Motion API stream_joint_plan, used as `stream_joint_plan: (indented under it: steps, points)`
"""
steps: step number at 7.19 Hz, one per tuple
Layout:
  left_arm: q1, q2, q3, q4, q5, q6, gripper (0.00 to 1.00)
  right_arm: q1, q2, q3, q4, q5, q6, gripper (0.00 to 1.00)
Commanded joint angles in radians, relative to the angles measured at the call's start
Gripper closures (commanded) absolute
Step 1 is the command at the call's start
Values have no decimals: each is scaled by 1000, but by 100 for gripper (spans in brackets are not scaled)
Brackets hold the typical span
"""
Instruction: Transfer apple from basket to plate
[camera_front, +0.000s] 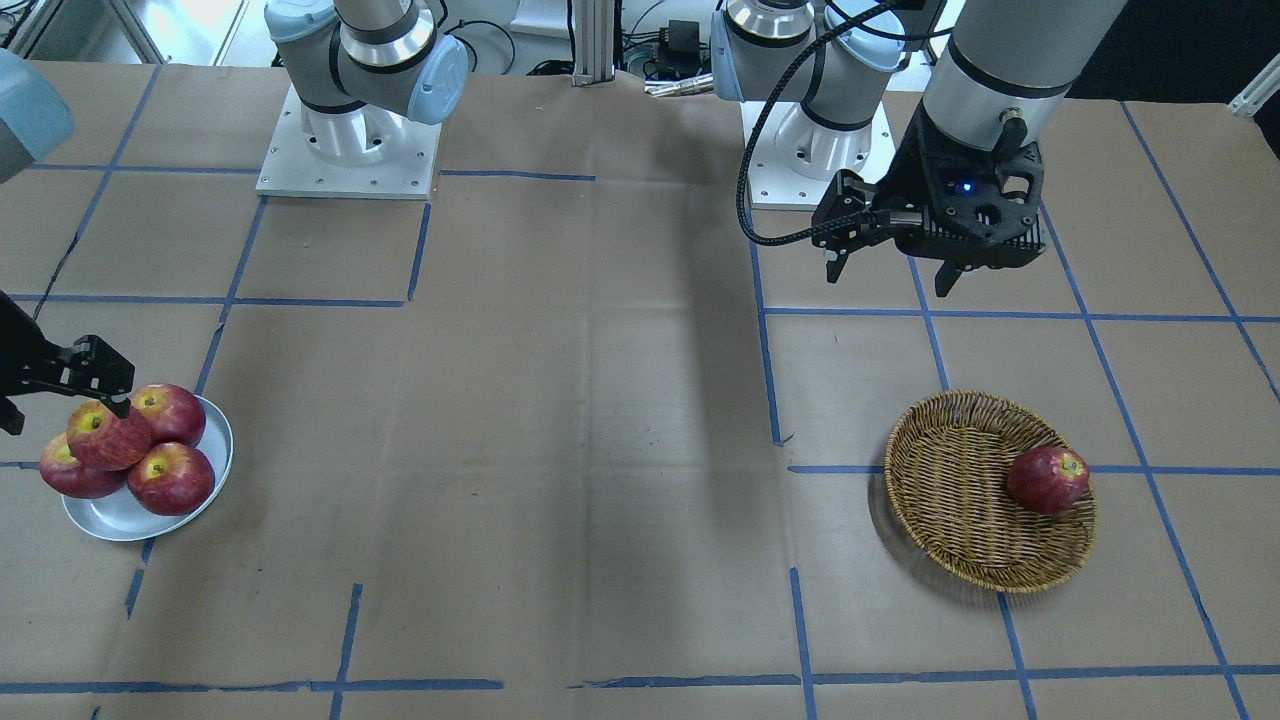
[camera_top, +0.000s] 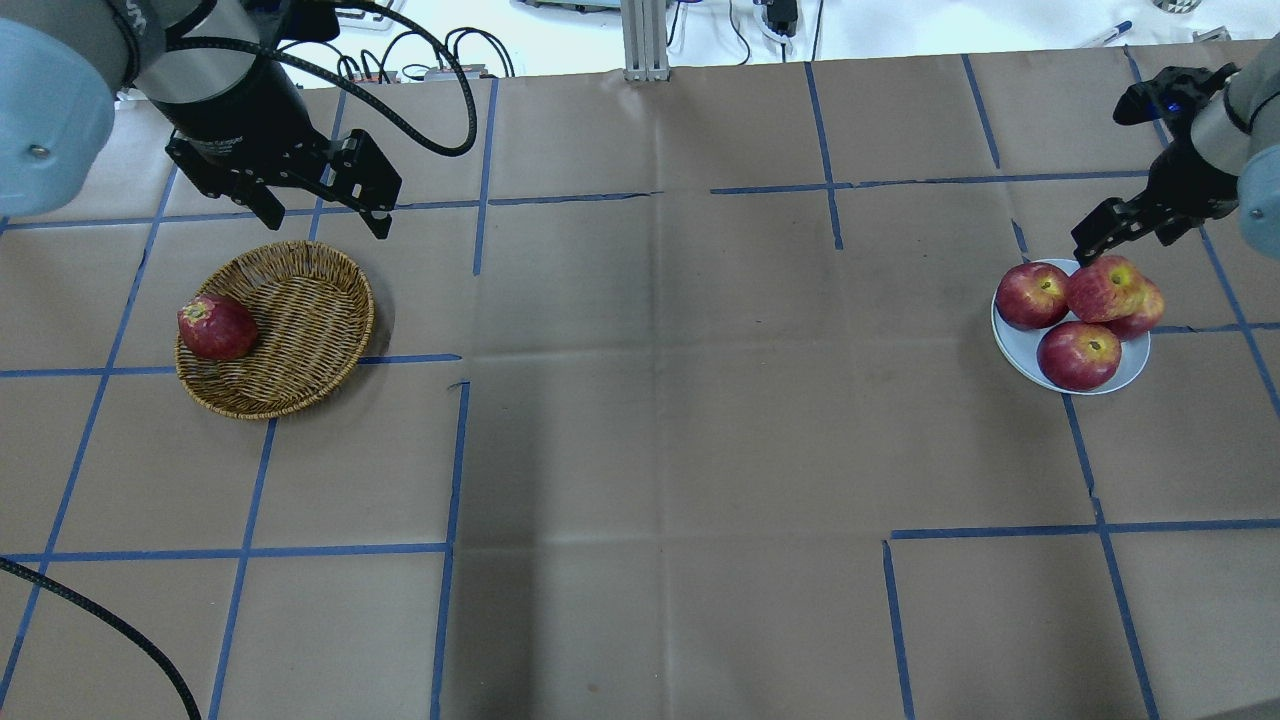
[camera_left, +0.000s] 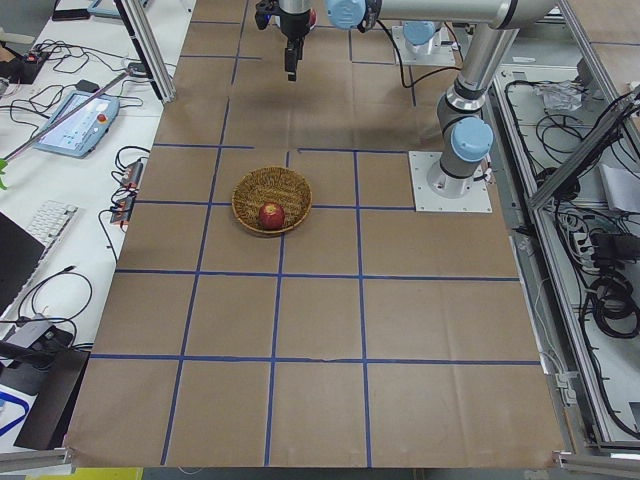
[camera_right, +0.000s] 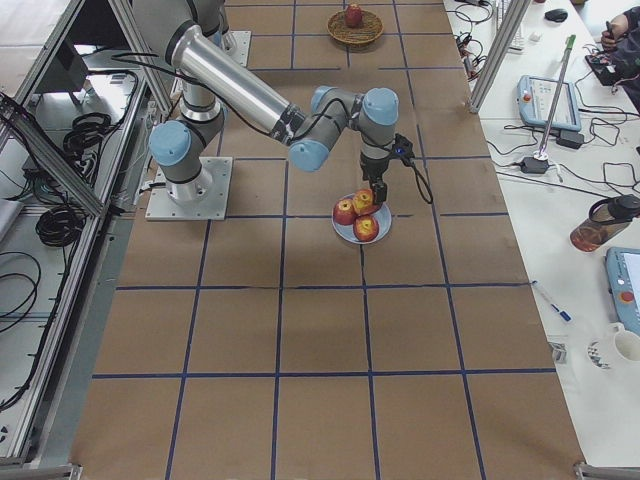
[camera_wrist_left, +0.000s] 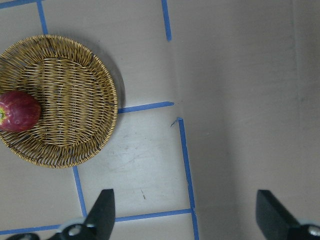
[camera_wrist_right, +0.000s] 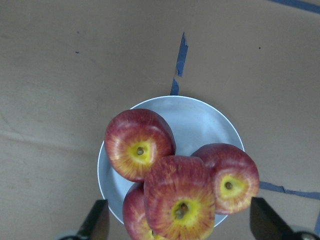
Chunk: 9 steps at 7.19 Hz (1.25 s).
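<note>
The streaked pinkish-red apple (camera_top: 1103, 288) with a broad yellow top lies on top of three darker apples on the white plate (camera_top: 1132, 372) at the table's right end. It also shows in the right wrist view (camera_wrist_right: 180, 205). My right gripper (camera_top: 1130, 240) is open just above it, with one finger on each side and nothing held. The wicker basket (camera_top: 300, 330) stands at the left end and holds one deep-red apple (camera_top: 217, 327) against its left wall. My left gripper (camera_top: 326, 222) is open and empty, raised over the table beside the basket.
Brown paper with blue tape lines covers the table (camera_top: 660, 420). The two arm bases (camera_front: 350, 140) stand along the robot's edge. The plate (camera_front: 120, 515) lies close to the table's right end.
</note>
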<state>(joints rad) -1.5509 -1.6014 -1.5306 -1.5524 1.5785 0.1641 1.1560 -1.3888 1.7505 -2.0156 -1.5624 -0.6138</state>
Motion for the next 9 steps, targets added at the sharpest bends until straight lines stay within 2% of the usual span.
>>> stream_joint_plan:
  steps: [1,3,6,9]
  points:
    - [0,0,-2,0,0,0,1,104,-113,-80,250,-5,189,0]
    - [0,1,-2,0,0,0,1,216,-198,-89,386,-4,381,0]
    - [-2,0,-2,0,2,-2,1,393,-223,-100,422,-13,598,0]
    - [-2,0,-5,0,2,-2,1,393,-230,-105,420,-8,595,0]
